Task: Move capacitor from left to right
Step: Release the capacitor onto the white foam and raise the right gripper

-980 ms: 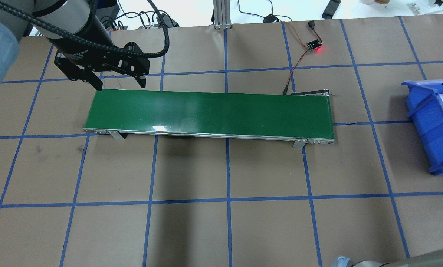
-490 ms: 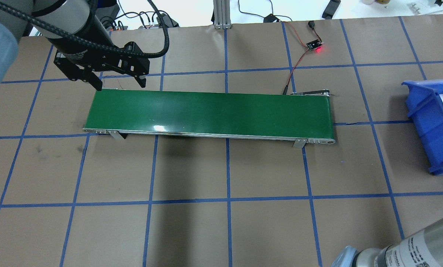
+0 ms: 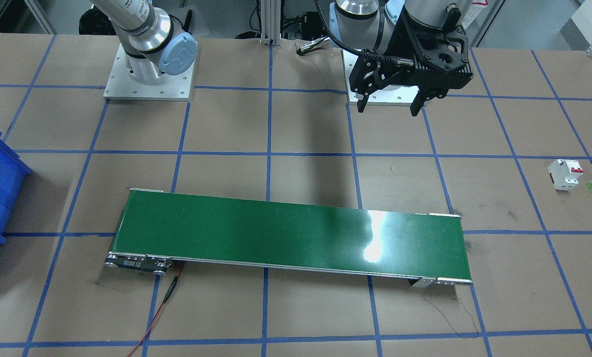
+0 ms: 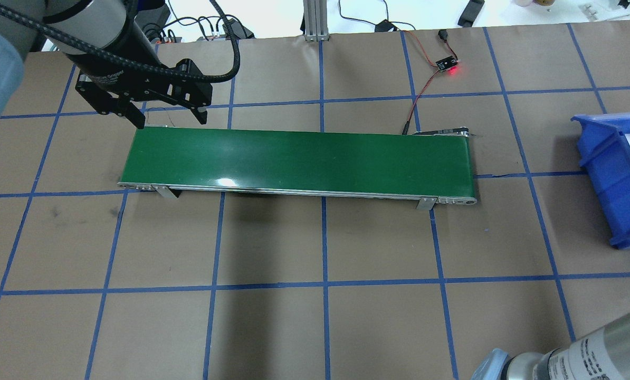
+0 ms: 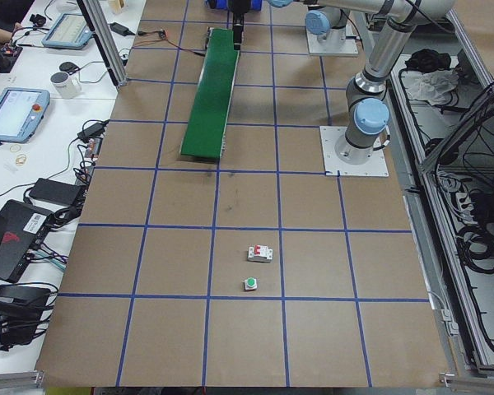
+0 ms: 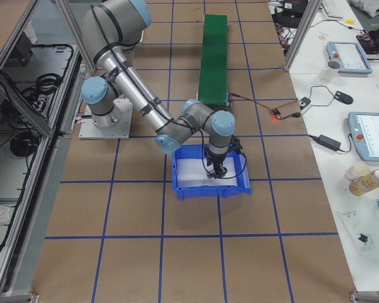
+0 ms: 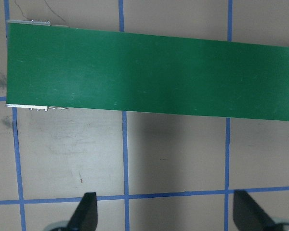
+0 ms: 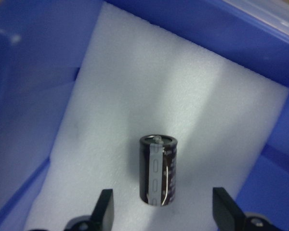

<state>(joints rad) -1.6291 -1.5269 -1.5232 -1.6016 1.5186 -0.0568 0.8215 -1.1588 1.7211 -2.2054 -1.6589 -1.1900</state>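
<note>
1. Capacitor lies on foam in blue bin, clear of walls; seen only from right wrist.
2. Right end effector above it, spread wide.
3. Left end effector, wide, by one end of the conveyor.

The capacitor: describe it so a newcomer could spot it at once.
Find the blue bin on the robot's right side. On its white foam lining sits the capacitor, a stubby dark cylinder with a pale stripe, the only item there.
</note>
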